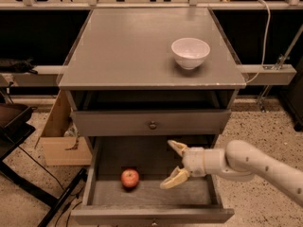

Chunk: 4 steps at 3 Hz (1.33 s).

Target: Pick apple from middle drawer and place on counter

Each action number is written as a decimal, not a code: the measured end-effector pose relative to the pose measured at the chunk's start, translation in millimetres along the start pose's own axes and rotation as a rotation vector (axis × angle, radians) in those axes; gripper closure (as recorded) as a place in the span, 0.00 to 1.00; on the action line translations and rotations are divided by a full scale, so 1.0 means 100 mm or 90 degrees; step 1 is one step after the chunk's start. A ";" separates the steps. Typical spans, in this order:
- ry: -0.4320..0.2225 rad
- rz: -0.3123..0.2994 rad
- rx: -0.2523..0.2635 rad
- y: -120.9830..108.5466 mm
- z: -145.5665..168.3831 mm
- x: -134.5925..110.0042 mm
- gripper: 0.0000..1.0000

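The red apple (129,178) lies on the grey floor of the open middle drawer (151,198), left of centre. My gripper (173,165) reaches in from the right on a white arm, over the drawer's middle. Its two yellowish fingers are spread apart and hold nothing. It is to the right of the apple and apart from it. The grey counter (128,51) is the cabinet's flat top above.
A white bowl (190,52) stands on the counter's right side. A partly open drawer with a brass knob (152,125) sits above the open drawer. A cardboard box (57,136) and black stand legs (57,197) are on the floor at left.
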State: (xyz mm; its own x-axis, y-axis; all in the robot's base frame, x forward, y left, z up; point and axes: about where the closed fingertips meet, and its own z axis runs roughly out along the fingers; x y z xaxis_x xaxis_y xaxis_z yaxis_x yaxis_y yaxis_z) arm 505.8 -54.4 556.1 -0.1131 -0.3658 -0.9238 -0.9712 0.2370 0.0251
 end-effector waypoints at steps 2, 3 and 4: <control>-0.072 0.053 -0.010 0.01 0.85 0.72 0.00; -0.074 0.055 -0.012 0.03 0.87 0.74 0.00; -0.049 0.031 -0.023 0.01 1.07 0.73 0.00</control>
State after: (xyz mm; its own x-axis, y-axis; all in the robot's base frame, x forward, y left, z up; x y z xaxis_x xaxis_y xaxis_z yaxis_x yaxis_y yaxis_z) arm 519.2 15.9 447.7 -0.1447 -0.2840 -0.9478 -0.9721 0.2195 0.0826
